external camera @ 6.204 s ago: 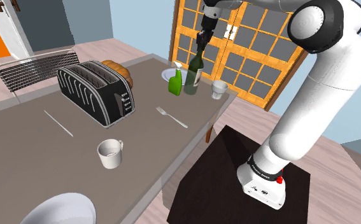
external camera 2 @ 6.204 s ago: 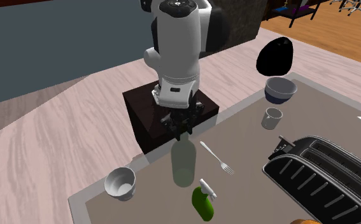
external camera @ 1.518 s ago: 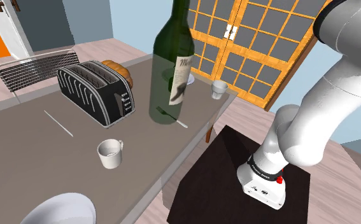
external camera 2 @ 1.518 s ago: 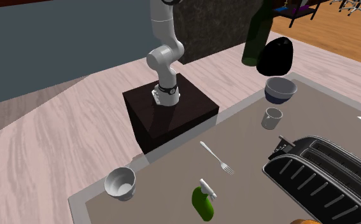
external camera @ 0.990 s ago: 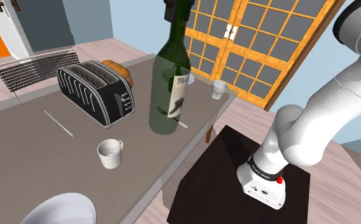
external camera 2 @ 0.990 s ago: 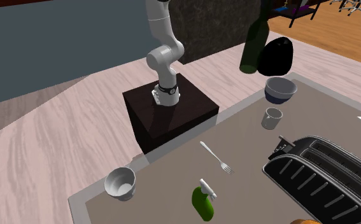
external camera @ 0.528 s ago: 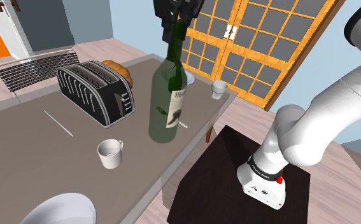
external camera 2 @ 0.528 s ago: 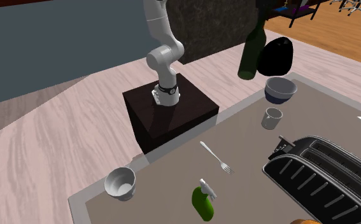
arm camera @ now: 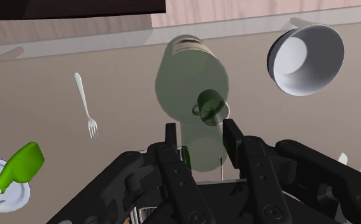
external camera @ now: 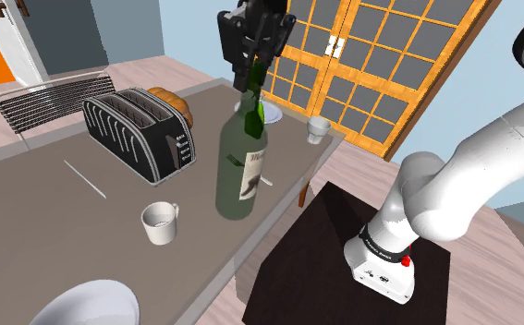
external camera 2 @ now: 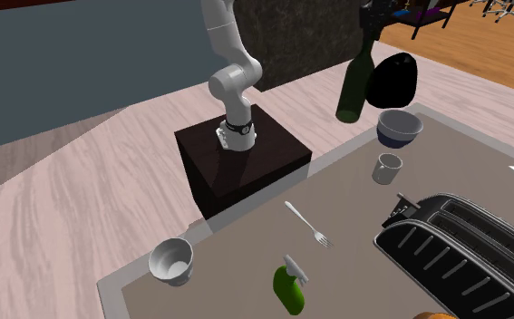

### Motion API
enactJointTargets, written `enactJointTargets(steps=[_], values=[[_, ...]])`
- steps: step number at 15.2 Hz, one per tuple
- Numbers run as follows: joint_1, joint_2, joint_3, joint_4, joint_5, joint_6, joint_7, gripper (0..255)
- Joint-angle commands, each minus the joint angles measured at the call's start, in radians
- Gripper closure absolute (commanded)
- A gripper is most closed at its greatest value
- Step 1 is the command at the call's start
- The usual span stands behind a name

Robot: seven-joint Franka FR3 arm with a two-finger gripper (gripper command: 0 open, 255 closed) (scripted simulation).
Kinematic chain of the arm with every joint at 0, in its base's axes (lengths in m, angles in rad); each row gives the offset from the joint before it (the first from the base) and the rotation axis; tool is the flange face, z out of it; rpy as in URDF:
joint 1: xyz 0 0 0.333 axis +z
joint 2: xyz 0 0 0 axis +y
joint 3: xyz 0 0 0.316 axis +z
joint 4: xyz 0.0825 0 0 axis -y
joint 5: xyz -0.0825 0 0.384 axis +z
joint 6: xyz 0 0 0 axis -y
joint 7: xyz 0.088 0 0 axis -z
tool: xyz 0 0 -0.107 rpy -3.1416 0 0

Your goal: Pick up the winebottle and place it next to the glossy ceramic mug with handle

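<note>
My pincer (external camera: 253, 74) grips the green winebottle (external camera: 241, 171) by its neck so it hangs upright over the table (external camera: 56, 212), ready to set beside the mug (external camera: 161, 222).

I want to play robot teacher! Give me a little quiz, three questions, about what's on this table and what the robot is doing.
1. True or false: the hand is shut on the neck of the green wine bottle.
2. Pick one: the spray bottle is A) red, B) green, C) blue.
3. Fill in the gap: the thin grey thing lying on the table between the spray bottle and the robot's stand is a ____.

Key: 1 true. 2 B. 3 fork.
</note>
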Motion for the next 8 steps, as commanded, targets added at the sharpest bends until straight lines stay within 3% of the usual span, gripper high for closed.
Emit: enactJointTargets(steps=[1, 8], values=[[0.002, -0.013, -0.001, -0.039, 0.004, 0.027, -0.001, 255], [0.007, -0.048, -0.001, -0.168, 0.014, 0.122, -0.007, 255]])
